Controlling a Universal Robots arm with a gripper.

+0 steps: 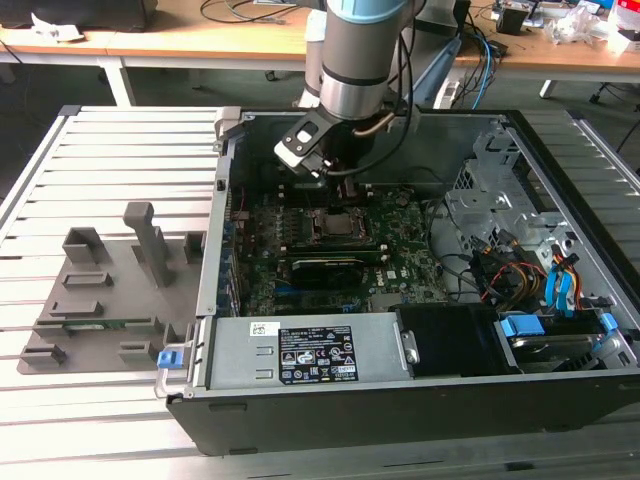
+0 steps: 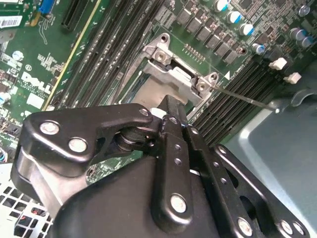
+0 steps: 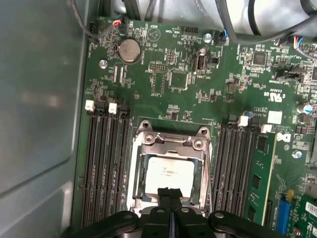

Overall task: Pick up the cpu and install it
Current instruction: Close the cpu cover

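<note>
Gripper (image 3: 169, 194) is hanging inside the open computer case (image 1: 300, 415), fingers pressed together and gripping nothing, tips over one edge of the cpu (image 3: 169, 171), which is lying flat in the socket frame (image 3: 171, 141) on the motherboard (image 3: 198, 74), between memory slots (image 3: 104, 163)

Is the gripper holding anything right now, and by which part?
Nothing, as far as it shows: the gripper is shut with no gap, over one edge of the cpu, which lies flat in the socket.
</note>
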